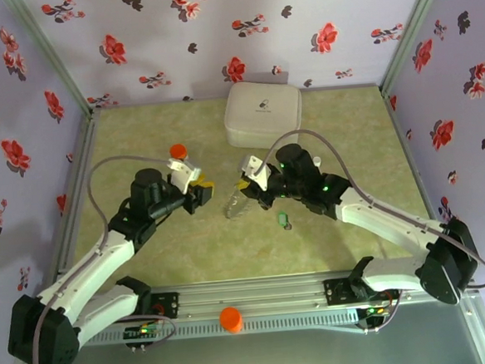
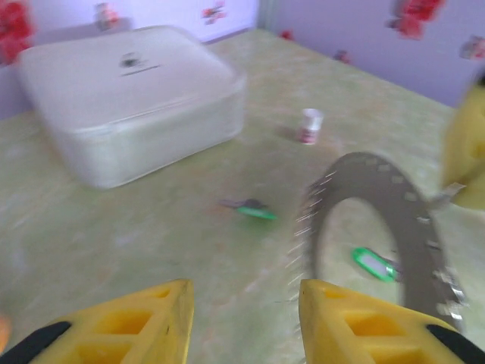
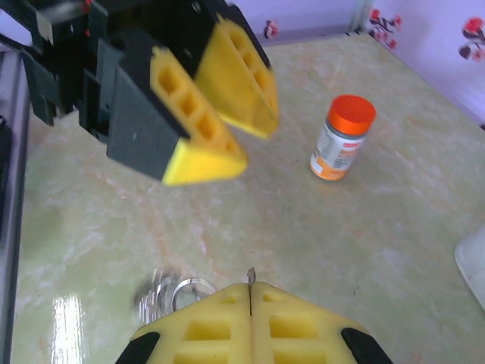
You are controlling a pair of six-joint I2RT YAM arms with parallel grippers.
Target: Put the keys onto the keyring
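The keyring (image 1: 236, 204), a limp dark beaded loop, hangs from my right gripper (image 1: 248, 187) just above the table's middle. That gripper (image 3: 250, 287) is shut, and a thin metal end of the chain pokes out between its tips. The loop (image 2: 383, 227) is blurred in the left wrist view. Two green keys lie flat on the table, one (image 2: 256, 210) left of the loop and one (image 2: 373, 264) seen through it. A green key (image 1: 284, 221) lies just right of the hanging chain. My left gripper (image 1: 200, 191) faces the ring from the left. Its yellow fingers (image 2: 155, 322) stand apart with nothing between them.
A white case (image 1: 263, 114) sits at the back centre. The orange-capped bottle (image 1: 178, 151) stands behind my left gripper, and a small white vial (image 2: 311, 125) stands beyond the keys. An orange knob (image 1: 230, 318) sits on the front rail. Flowered walls close in three sides.
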